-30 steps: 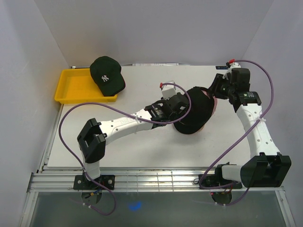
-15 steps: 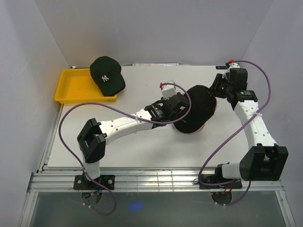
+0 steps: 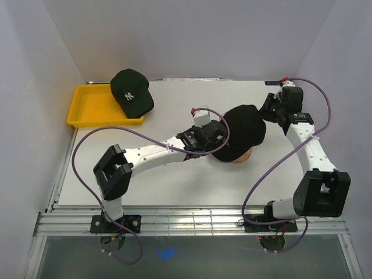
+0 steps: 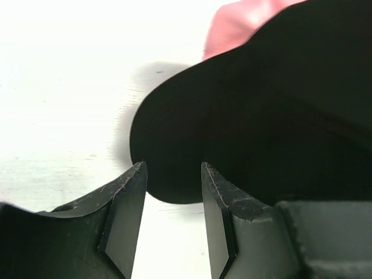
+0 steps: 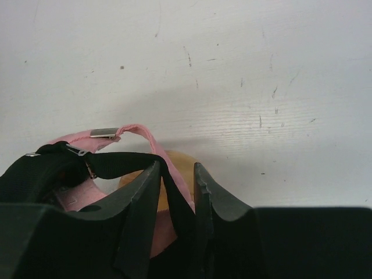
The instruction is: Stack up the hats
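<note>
At 3 o'clock on the table, the black cap (image 3: 241, 131) covers the red cap (image 4: 238, 23) on the wooden stand (image 3: 241, 157). The right gripper (image 5: 177, 174) is parted around the black cap's rear edge, likely to seat it, while the left gripper (image 4: 172, 174) is parted at the brim. The green cap (image 3: 132, 92) lies at 10 o'clock.

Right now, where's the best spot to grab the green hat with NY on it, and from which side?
Probably the brim of the green hat: it sticks out thin and flat on the near side, so jaws coming from there could pinch its edge. The rounded crown looks too wide.
</note>
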You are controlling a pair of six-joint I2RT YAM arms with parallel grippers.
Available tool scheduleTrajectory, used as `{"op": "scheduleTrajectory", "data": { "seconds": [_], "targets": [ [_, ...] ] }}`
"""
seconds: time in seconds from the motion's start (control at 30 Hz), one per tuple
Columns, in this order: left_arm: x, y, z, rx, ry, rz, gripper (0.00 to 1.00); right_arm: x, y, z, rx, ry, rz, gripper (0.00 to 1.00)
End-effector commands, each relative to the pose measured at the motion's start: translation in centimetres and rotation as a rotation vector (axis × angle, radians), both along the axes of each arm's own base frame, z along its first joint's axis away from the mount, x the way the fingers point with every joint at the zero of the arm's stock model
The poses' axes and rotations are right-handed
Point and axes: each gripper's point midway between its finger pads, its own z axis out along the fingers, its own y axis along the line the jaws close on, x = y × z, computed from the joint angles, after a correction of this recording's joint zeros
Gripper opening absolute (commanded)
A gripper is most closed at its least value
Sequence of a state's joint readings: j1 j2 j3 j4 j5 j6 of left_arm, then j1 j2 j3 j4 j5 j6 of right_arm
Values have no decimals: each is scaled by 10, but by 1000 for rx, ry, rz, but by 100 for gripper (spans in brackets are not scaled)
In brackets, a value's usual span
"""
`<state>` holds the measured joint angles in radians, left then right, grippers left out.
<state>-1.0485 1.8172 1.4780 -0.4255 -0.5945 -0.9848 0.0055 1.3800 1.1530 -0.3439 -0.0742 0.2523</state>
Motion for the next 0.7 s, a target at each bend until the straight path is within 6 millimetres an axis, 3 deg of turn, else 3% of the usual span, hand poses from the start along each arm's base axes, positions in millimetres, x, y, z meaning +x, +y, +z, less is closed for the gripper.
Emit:
{"op": "scheduleTrajectory", "data": {
  "seconds": [0.0,0.2,0.43,0.67],
  "targets": [
    [2,15,13,-40,-5,38,52,-21,2,-42,-7,147,15,35],
    [7,25,-9,-16,31,62,48,-19,7,-38,21,134,24,35],
    [21,38,-15,-80,58,54,58,-18,9,-46,28,164,30,34],
    [10,26,-37,-121,101,-25,56,-23,14,-58,56,181,35,34]
  ]
}}
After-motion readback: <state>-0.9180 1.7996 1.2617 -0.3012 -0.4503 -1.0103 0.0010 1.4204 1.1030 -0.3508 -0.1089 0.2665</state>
